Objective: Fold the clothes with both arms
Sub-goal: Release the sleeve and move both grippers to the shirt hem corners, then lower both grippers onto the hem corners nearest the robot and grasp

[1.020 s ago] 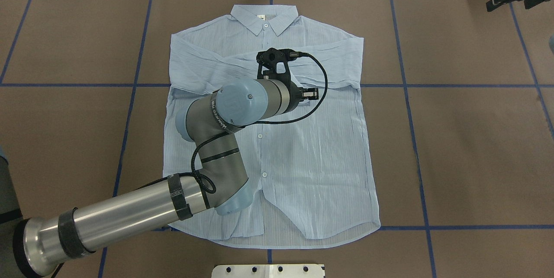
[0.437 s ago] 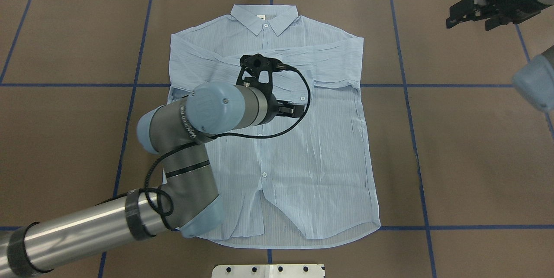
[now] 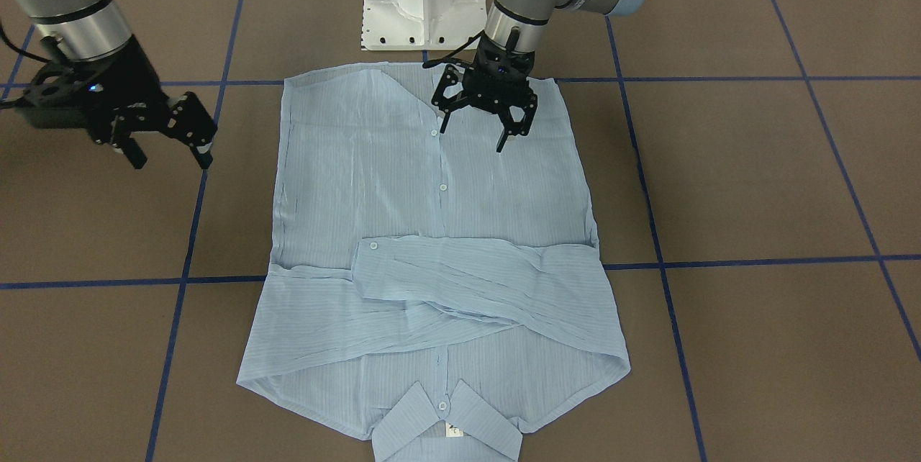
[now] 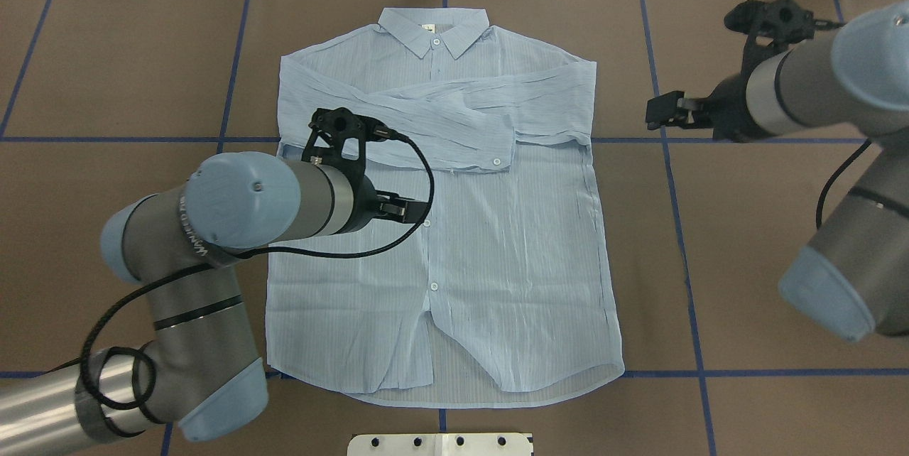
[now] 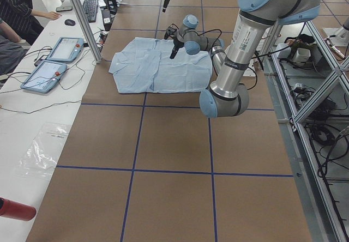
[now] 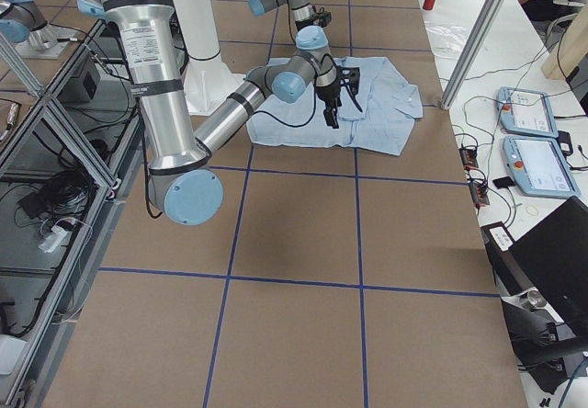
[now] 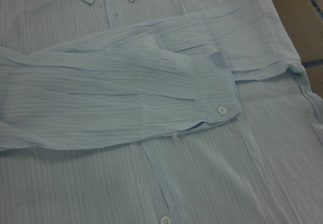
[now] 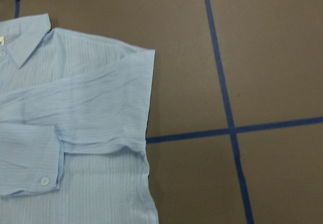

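The light blue striped shirt (image 4: 497, 264) is lying flat, front side up, in the middle of the brown table (image 4: 106, 51), which is carrying a grid of blue tape lines (image 4: 781, 373). Its collar (image 4: 433, 28) is pointing away from the robot, and its hem (image 4: 461, 395) is lying near the white pedestal base (image 3: 421, 1). Both long sleeves (image 4: 440, 122) are lying folded across the chest, one over the other, and the upper cuff with its white button (image 4: 496, 161) is resting just beside the button row. Small white buttons are closing the front; below the last one the two panels are parting a little toward the hem. The cloth is showing many fine wrinkles.

The left pincer (image 3: 471, 137) is hanging above the front of the shirt, near the button row. Its jaws are spread wide and are holding nothing. The right pincer (image 3: 171, 158) is hanging over bare table, beside the shirt's edge on the robot's right and apart from the cloth. Its jaws are also spread wide and are empty.
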`<state>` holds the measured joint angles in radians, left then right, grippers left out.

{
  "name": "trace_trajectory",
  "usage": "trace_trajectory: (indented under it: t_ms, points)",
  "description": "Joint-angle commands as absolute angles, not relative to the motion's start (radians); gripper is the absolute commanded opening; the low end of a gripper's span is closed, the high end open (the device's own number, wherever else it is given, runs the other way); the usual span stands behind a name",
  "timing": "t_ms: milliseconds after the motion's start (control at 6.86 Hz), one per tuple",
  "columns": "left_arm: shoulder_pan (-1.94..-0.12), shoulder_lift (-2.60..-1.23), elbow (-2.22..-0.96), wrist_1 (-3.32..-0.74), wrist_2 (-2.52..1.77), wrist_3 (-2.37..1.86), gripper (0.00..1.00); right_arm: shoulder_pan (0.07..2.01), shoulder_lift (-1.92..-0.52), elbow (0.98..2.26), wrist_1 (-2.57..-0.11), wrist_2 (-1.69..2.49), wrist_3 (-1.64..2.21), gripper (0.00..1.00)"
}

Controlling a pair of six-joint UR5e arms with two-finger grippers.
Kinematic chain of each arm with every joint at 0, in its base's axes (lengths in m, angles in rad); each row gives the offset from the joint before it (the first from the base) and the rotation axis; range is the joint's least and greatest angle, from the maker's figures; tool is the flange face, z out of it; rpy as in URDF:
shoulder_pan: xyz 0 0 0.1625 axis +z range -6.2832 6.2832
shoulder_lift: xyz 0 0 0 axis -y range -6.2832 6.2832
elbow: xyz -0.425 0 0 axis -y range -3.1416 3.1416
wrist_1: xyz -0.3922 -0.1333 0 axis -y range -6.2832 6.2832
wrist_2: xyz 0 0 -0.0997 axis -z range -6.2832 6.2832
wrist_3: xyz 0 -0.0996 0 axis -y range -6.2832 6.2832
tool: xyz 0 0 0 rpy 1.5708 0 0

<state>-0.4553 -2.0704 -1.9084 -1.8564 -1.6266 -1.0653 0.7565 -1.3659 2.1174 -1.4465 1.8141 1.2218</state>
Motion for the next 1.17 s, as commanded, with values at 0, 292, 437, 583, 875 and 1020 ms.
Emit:
trace_trajectory:
  t_ms: [0,292,437,583,875,1020]
  points:
    - [-0.390,-1.868,-2.079,-1.847,-1.617,-1.217,1.00,0.481,-1.442,2.210,-1.447,1.583,1.444,1.00]
    - [-0.214,-1.784,-2.097,-1.844,-1.493,-1.406,1.00,0.312,-1.503,2.253,-1.447,1.429,1.555,1.00]
    - [-0.181,-1.732,-2.097,-1.842,-1.488,-1.425,1.00,0.299,-1.503,2.253,-1.447,1.419,1.558,1.00]
    - [-0.167,-1.705,-2.092,-1.841,-1.488,-1.451,1.00,0.299,-1.503,2.253,-1.447,1.419,1.559,1.00]
    - [-0.147,-1.680,-2.086,-1.816,-1.488,-1.489,0.94,0.293,-1.505,2.253,-1.447,1.417,1.560,1.00]
    - [-0.146,-1.683,-2.085,-1.787,-1.488,-1.491,0.83,0.291,-1.505,2.253,-1.447,1.417,1.562,1.00]
